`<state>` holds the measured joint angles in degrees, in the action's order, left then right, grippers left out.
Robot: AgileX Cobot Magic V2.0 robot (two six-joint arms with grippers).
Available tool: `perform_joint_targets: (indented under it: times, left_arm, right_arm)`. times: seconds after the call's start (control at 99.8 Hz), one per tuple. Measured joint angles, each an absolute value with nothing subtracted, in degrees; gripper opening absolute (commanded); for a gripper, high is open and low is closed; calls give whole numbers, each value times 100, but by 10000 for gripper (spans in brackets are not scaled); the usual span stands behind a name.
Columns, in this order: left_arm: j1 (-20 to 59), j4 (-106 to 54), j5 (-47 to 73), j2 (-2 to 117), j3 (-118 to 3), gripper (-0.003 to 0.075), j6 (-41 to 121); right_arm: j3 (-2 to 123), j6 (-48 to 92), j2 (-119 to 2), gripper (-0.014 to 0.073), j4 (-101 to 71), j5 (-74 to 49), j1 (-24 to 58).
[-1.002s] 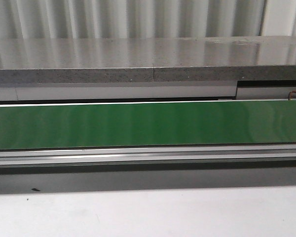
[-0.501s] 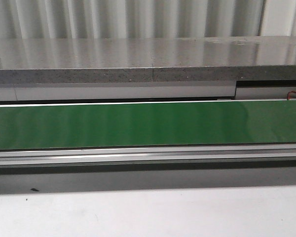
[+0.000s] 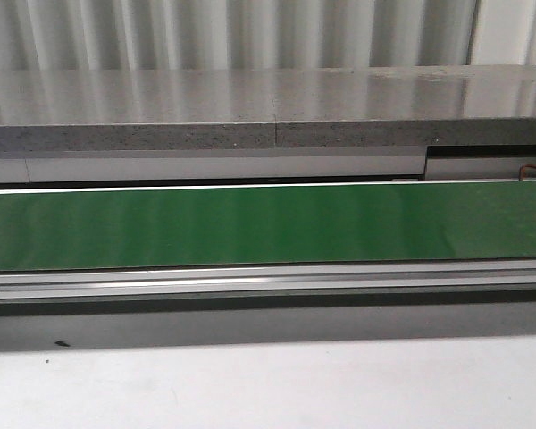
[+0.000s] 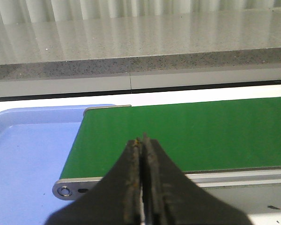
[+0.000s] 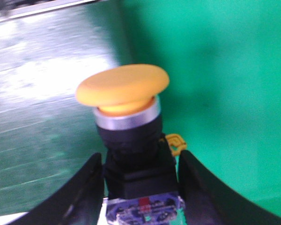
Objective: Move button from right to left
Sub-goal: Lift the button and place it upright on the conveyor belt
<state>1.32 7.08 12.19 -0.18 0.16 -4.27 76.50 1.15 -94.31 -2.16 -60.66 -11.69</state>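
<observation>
Left end of belt: pale blue plastic tray (image 4: 33, 154) sits just beside the end of the green conveyor belt (image 4: 187, 136), seen in the left wrist view.
Left gripper (image 4: 142, 140): black fingers pressed together, nothing between them, hovering over the belt's near edge by its left end.
Belt frame: silver aluminium rail (image 3: 268, 281) runs along the near side of the belt; speckled grey stone counter (image 3: 205, 112) runs behind it, front view.
Front view: neither arm nor button visible.
Right gripper (image 5: 139, 161): jaws narrow, closed onto the button body, one black finger (image 5: 79, 192) on each side.
Button (image 5: 126, 108): small push-button with round yellow mushroom cap, silver ring, black collar; cap points away from the wrist, well clear of the fingertips. Black boxy rear sits between the fingers; a clear-fronted block shows at the base.
Button position: held above the green belt surface; contact with the belt cannot be told.
</observation>
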Motion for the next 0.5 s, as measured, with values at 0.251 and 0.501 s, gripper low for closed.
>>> perform_joint_targets:
  times: [0.251,0.501]
  left_arm:
    - [132,708,1219,-18,16,-20,-427]
    - [132,708,1219,-18,16,-20,-427]
  right_arm:
    - [7650,-33,-9808,116,-322,-6066,-699]
    - [7650,-93,-10115,280,-325,-6066,-699]
